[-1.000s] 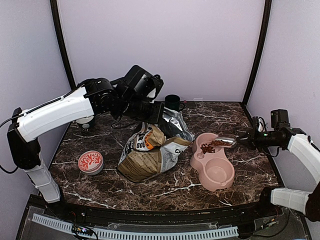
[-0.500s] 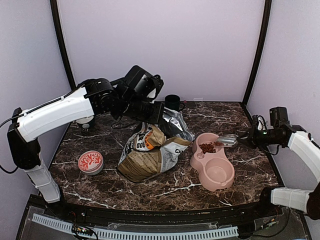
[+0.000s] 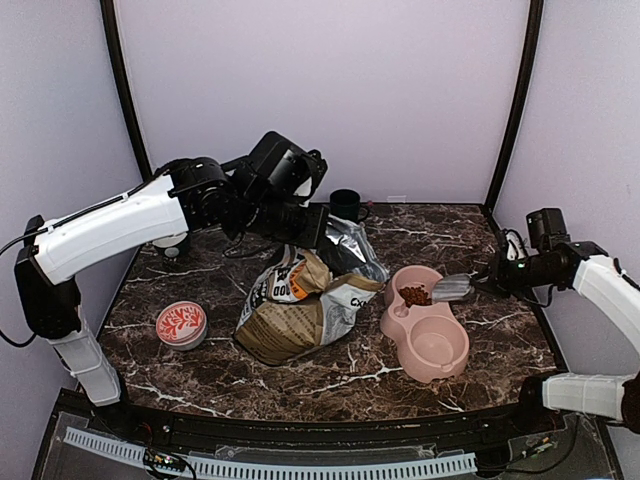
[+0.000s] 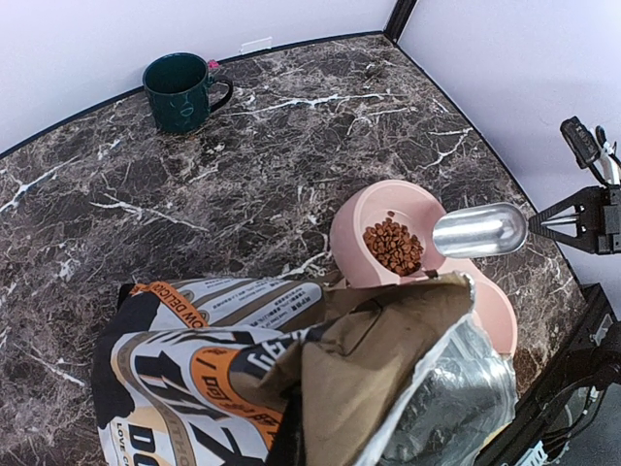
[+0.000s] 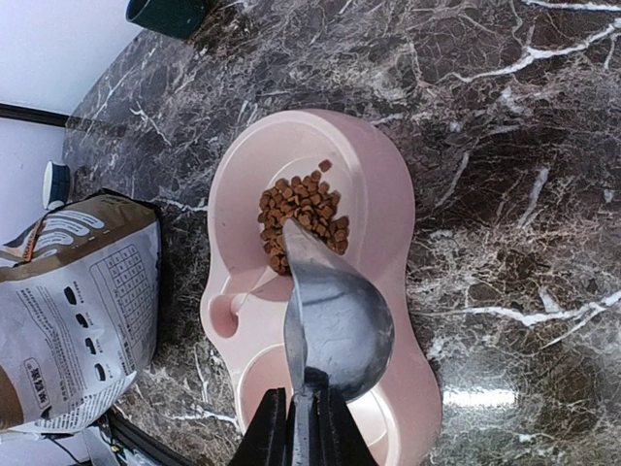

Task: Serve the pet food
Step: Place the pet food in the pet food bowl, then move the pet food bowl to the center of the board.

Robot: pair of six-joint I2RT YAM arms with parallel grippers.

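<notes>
The pet food (image 3: pixel 415 295) lies as a small heap of reddish-brown kibble (image 5: pixel 303 216) in the far compartment of the pink double bowl (image 3: pixel 388 325); the near compartment is empty. My right gripper (image 3: pixel 490 280) is shut on the handle of a metal scoop (image 5: pixel 340 320), which is rolled on its side just above the heap and shows no kibble. My left gripper (image 3: pixel 305 228) is shut on the top of the opened paper bag (image 3: pixel 300 305), holding its mouth up. From the left wrist I see the bag (image 4: pixel 223 369), the kibble (image 4: pixel 393 245) and the scoop (image 4: pixel 478 231); its own fingers are hidden.
A dark green mug (image 3: pixel 346 205) stands at the back of the marble table, behind the bag. A round red-patterned dish (image 3: pixel 181 323) sits front left. The bag lies between dish and bowl. Walls close in on both sides and the back.
The scoop has rolled over and its kibble has dropped into the bowl's far compartment. My right gripper has turned slightly in place. The left arm and bag have not moved.
</notes>
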